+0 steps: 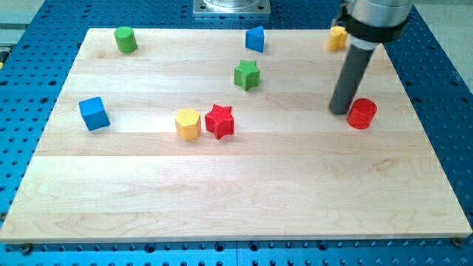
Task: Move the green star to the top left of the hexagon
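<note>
The arm ends in a dark rod with no jaws to open or close, and nothing is held by it. It comes down from the view's top right, and my tip (339,111) rests on the wooden board (236,199) just to the view's left of the red cylinder (362,113) — so close that touching or a hair apart cannot be told.

The green star (247,74) lies in the upper middle of the board, well to the view's left of the tip and clear of every other block. The yellow hexagon (188,123) sits lower and further to the view's left, with the red star (219,120) just to its right — a narrow gap lies between the two. So the green star stands up and to the right of the hexagon, not at its top left.

A blue block (255,38), roughly wedge-shaped, stands near the board's top edge above the green star. A green cylinder (126,39) sits in the top left corner area, and a blue cube (94,113) lies near the left edge. A small yellow block (338,38) shows near the top right, partly hidden by the arm's collar, so its shape cannot be made out.

The board lies on a blue perforated table (443,89).
</note>
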Robot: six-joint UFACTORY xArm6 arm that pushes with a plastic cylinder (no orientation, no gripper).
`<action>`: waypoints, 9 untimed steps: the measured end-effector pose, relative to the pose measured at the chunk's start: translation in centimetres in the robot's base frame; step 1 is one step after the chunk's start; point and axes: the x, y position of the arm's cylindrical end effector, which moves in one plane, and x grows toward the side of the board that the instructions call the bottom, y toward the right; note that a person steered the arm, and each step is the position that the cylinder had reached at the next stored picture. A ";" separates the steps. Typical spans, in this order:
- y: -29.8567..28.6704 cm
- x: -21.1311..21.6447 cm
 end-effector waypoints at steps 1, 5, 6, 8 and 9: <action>-2.4 -0.2; -16.7 -4.4; -18.0 -4.0; -17.9 -3.2; -21.5 -2.2</action>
